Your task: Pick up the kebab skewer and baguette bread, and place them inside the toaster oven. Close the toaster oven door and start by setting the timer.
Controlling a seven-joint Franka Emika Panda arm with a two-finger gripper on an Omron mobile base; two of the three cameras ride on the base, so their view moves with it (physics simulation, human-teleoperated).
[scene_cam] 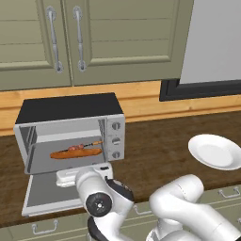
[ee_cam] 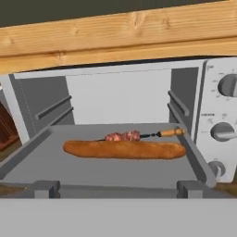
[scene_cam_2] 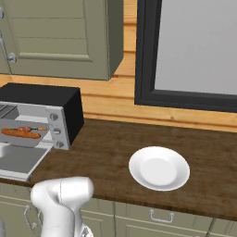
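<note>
Lying inside the boxy silver-grey toaster oven [ee_cam: 203, 120], the slim orange-brown baguette loaf [ee_cam: 124, 149] is sitting just in front of the thin meat skewer [ee_cam: 139, 135]. Its glass door [scene_cam: 44, 193] is hanging open over the tabletop [scene_cam_2: 106, 152]. The tool's state cannot be told.

Base views flank toaster oven [scene_cam: 70, 132]; hand view close, facing inside.
</note>
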